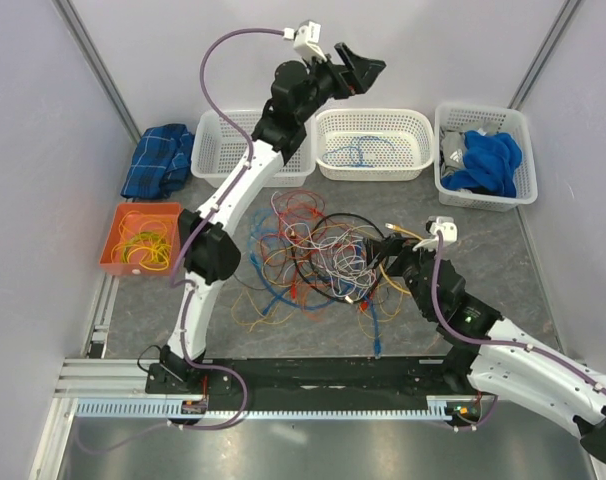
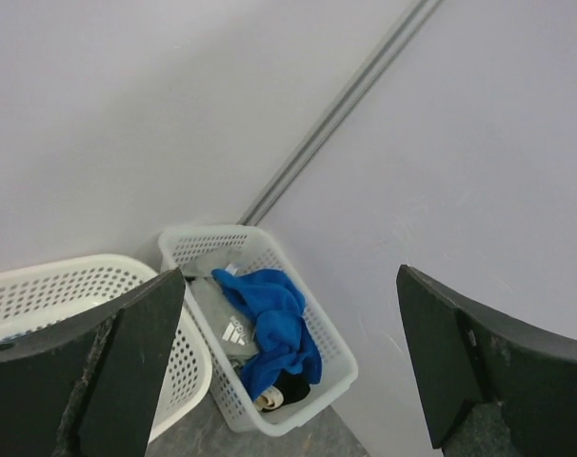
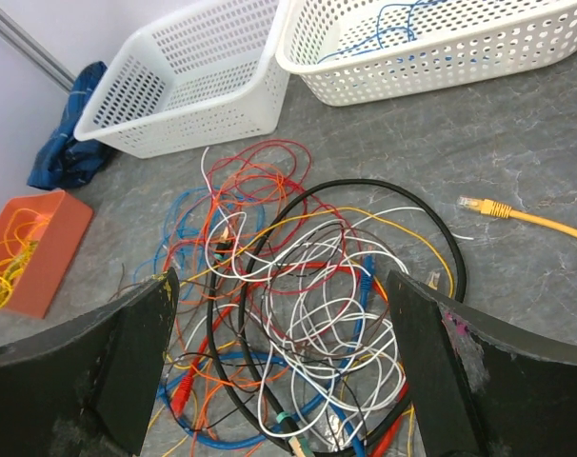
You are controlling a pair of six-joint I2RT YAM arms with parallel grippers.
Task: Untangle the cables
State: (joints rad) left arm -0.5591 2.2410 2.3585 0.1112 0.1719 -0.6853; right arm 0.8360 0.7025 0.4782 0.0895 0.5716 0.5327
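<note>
Cables (image 3: 303,319) below right hand (image 3: 279,286), spread wide, empty; left hand (image 2: 290,276) aloft, likewise spread wide, empty.

Your top view looks down on the whole table (image 1: 555,268); right wrist shares its cables (image 3: 308,314) up close, left wrist its far-right basket (image 2: 317,390).

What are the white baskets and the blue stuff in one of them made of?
The white baskets look like smooth moulded plastic: stiff walls with regular holes. The blue stuff looks like soft cloth, maybe fleece: it lies crumpled and matte.
</note>
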